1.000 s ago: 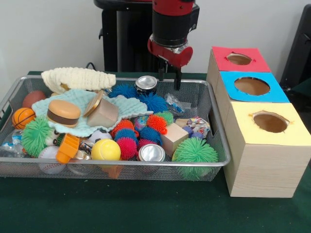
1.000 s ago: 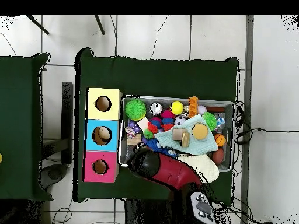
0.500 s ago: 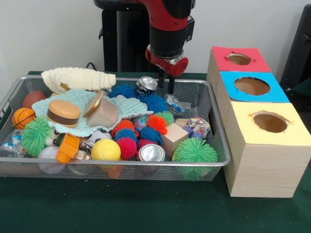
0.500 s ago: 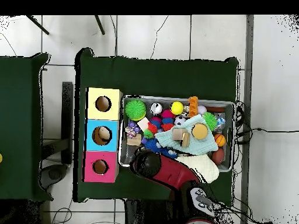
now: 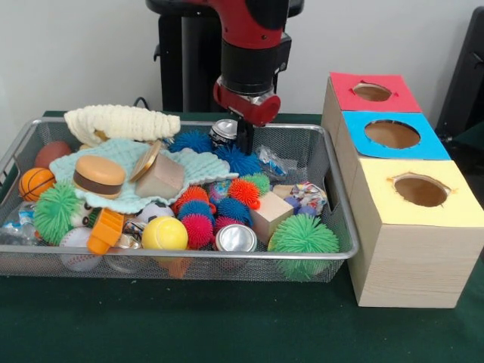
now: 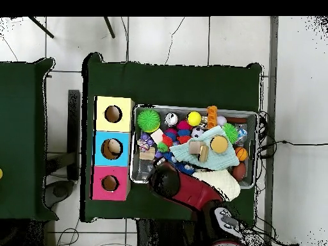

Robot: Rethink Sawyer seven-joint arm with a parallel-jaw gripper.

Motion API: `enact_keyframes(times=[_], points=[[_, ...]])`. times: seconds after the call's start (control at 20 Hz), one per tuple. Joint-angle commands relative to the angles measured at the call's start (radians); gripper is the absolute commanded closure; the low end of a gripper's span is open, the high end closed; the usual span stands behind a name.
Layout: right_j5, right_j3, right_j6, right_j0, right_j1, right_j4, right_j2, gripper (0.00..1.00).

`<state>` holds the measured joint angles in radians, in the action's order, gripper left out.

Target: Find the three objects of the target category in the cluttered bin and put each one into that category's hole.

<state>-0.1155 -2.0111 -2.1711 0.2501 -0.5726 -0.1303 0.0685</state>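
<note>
The wire bin is full of mixed toys. A silver can lies tilted at its back, and a second can sits near the front rim. My gripper hangs closed at the back of the bin, right beside the back can and over a blue spiky ball. One dark finger shows just right of that can; nothing is held. Beside the bin stand the red, blue and yellow hole boxes. From overhead the arm covers the gripper.
Spiky balls in green, orange and pink, a toy burger, a wooden block, a yellow ball, a basketball and knitted cloths crowd the bin. The boxes line the bin's side.
My gripper has moved left along the back of the bin and lower, from just right of the back can to closer beside it. The back can has shifted slightly; the other objects have not moved.
</note>
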Motion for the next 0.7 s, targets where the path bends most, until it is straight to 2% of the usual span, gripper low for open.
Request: enact_keyframes(times=[0.05, 0.5, 0.7], points=[[0.043, -0.002, -0.104, 0.032, 0.001, 0.026, -0.101, 1.0], [-0.17, 0.048, -0.08, -0.014, -0.093, -0.011, -0.052, 1.0], [-0.241, 0.051, -0.081, -0.023, -0.145, -0.016, -0.054, 1.0]])
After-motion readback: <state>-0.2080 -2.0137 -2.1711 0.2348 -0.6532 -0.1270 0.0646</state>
